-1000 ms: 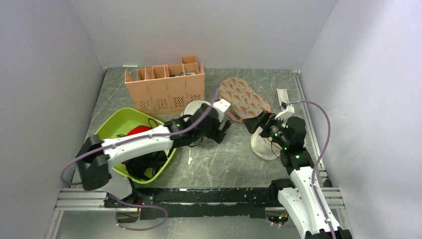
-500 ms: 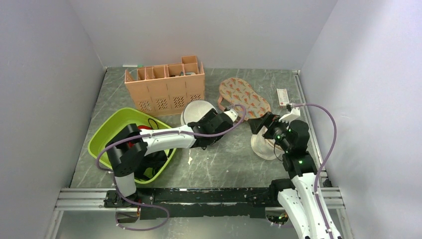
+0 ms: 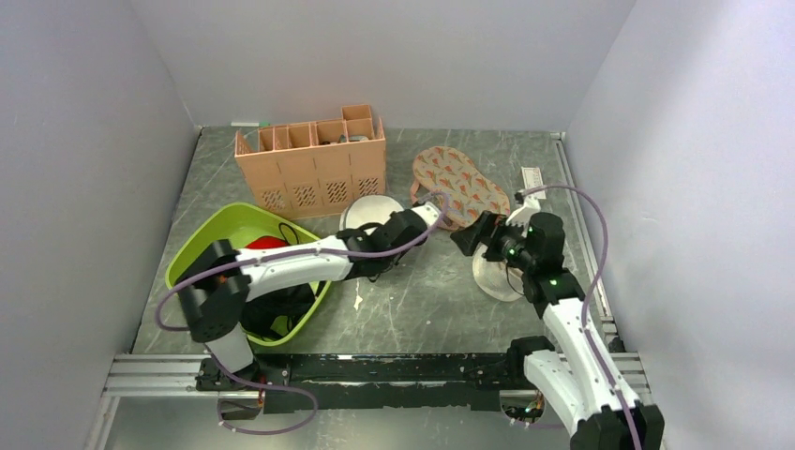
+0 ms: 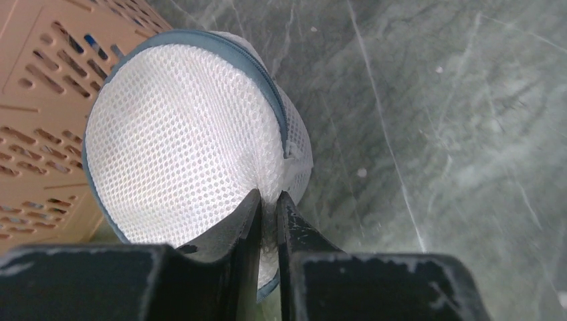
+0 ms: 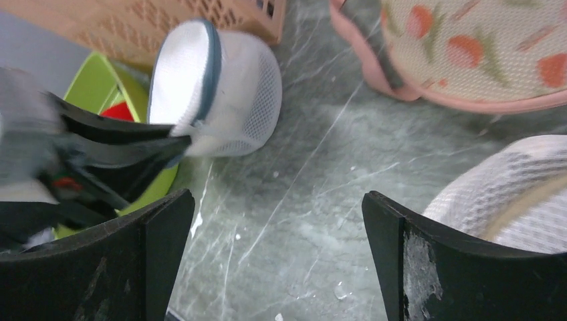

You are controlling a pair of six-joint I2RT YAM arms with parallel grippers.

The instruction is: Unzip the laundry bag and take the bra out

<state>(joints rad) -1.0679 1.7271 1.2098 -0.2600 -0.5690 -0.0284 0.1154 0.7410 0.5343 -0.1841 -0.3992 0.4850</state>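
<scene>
Laundry bag [image 4: 180, 134]: soft, light mesh, likely to crumple. Nearest, my left gripper [image 4: 269, 197] is pinched onto its wall; my right gripper [image 5: 277, 200] hangs spread wide. Bag lies just before the orange crate [image 3: 309, 173]; I'd take the zip rim [image 4: 266, 75].

Left fingers [image 4: 249, 227] now pinching laundry bag [image 4: 180, 147] mesh, right fingers [image 5: 134, 261] shifted leftward

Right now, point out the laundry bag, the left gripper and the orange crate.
laundry bag [image 4: 180, 134], left wrist view, round mesh face.
left gripper [image 4: 269, 197], left wrist view, between fingertips pinching the mesh.
orange crate [image 3: 314, 178], top external view, front wall.
</scene>
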